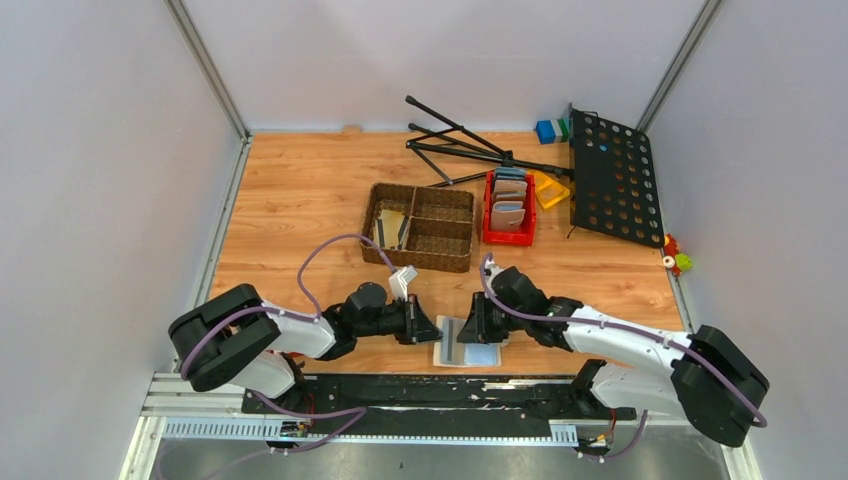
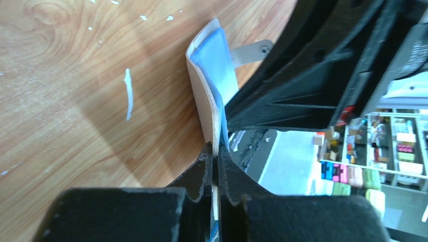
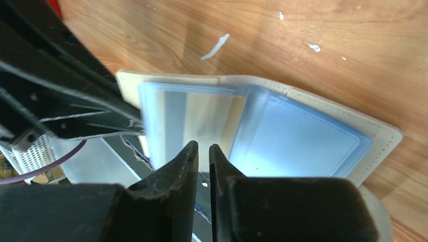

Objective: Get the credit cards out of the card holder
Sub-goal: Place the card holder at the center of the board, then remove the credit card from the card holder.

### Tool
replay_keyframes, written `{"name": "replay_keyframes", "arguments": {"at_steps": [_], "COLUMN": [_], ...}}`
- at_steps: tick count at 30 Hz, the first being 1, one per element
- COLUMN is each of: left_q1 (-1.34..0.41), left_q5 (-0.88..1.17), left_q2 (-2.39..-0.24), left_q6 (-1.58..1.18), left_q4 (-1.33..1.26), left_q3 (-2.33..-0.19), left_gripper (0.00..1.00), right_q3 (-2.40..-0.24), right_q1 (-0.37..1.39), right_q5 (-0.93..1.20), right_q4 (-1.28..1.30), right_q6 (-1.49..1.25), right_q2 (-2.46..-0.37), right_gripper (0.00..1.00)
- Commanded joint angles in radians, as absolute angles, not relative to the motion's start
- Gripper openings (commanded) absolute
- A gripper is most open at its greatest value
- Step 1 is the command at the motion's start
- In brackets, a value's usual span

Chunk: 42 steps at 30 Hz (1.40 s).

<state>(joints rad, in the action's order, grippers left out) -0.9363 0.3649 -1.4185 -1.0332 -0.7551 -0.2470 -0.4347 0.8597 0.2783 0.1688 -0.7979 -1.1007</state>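
Observation:
The beige card holder (image 1: pixel 468 355) lies open at the table's near edge, its pale blue pockets facing up. My left gripper (image 1: pixel 430 330) is shut on its left flap; the left wrist view shows the jaws (image 2: pixel 215 151) pinching the beige cover and blue lining (image 2: pixel 202 96). My right gripper (image 1: pixel 474 328) hovers over the holder's middle. In the right wrist view its tips (image 3: pixel 202 148) stand a narrow gap apart with nothing between them, at the near edge of a pocket. A cream credit card (image 3: pixel 212 116) with a grey stripe shows through that pocket of the holder (image 3: pixel 303 141).
A brown woven basket (image 1: pixel 420 226) with compartments stands behind the arms. A red bin (image 1: pixel 509 210) holding other wallets sits to its right. A black folded music stand (image 1: pixel 610 175) lies at the back right, with small coloured blocks (image 1: pixel 550 130) beside it.

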Motion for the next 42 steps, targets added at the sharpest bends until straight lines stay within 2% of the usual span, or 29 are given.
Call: {"name": "replay_keyframes", "arguments": {"at_steps": [1,4,8,11,13,15,21,23,26,29,34,42], "left_q1": [-0.940,-0.940,-0.940,-0.940,-0.940,-0.940,-0.940,-0.940,-0.940,-0.940,-0.940,-0.940], "left_q5": [0.400,0.417,0.425,0.426,0.427,0.427,0.404,0.394,0.392,0.387,0.387,0.383], "left_q2": [-1.445,-1.465,-1.478,-1.485,-1.493,-1.498,-1.500,-1.501,-1.508,-1.515,-1.552,-1.650], "left_q6": [-1.084,-1.099,-1.103,-1.104,-1.102,-1.099,-1.065,-1.058,-1.057,-1.056,-1.063,-1.149], "left_q4": [-0.942,-0.981,-0.989,-0.988,-0.980,-0.969,-0.854,-0.826,-0.815,-0.809,-0.829,-1.096], "left_q3": [-0.230,-0.226,-0.227,-0.230,-0.233,-0.235,-0.262,-0.267,-0.272,-0.274,-0.281,-0.241], "left_gripper": [0.11,0.24,0.47,0.56,0.58,0.57,0.36,0.36,0.46,0.49,0.41,0.23], "right_q3": [-0.448,-0.451,-0.448,-0.447,-0.445,-0.441,-0.436,-0.427,-0.408,-0.396,-0.386,-0.343], "right_q1": [0.860,0.861,0.860,0.861,0.861,0.862,0.862,0.862,0.862,0.862,0.862,0.862], "right_q5": [0.273,0.282,0.285,0.289,0.295,0.300,0.287,0.276,0.273,0.277,0.277,0.336], "right_q4": [0.152,0.142,0.133,0.127,0.118,0.111,0.132,0.142,0.138,0.136,0.141,0.061], "right_q6": [-0.787,-0.784,-0.783,-0.786,-0.788,-0.790,-0.793,-0.797,-0.804,-0.809,-0.813,-0.845], "right_q2": [-1.151,-1.173,-1.172,-1.165,-1.158,-1.153,-1.125,-1.107,-1.093,-1.102,-1.123,-1.146], "right_gripper": [0.18,0.24,0.30,0.33,0.35,0.35,0.36,0.36,0.36,0.36,0.36,0.36]}}
